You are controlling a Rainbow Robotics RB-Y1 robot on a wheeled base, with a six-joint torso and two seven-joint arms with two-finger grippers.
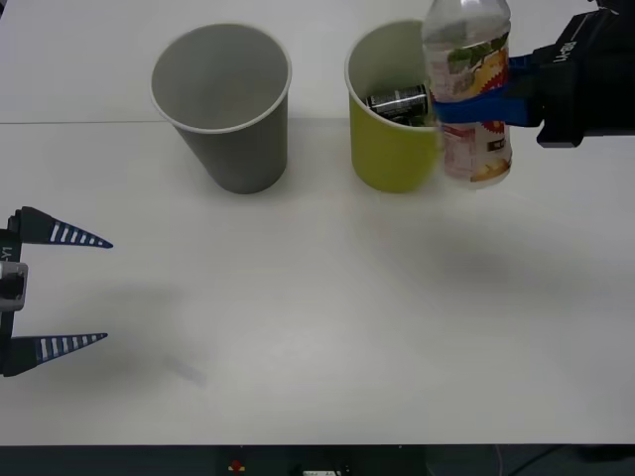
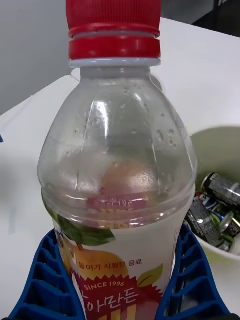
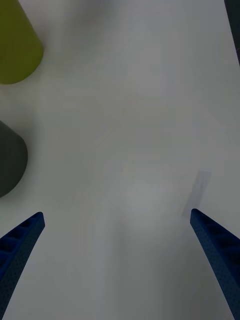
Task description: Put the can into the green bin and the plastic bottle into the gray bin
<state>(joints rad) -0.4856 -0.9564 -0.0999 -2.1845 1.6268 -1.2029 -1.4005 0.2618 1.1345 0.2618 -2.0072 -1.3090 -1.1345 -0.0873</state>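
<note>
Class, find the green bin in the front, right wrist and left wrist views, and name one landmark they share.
Front view: green bin upper middle, right of the gray bin.
Right wrist view: its rim behind the plastic bottle.
Left wrist view: a top corner.
Shared landmark: the white table.

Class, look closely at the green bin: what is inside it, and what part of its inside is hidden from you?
Inside the green bin lie several cans. The plastic bottle, held by the right gripper, covers the bin's right side in the front view.
</note>
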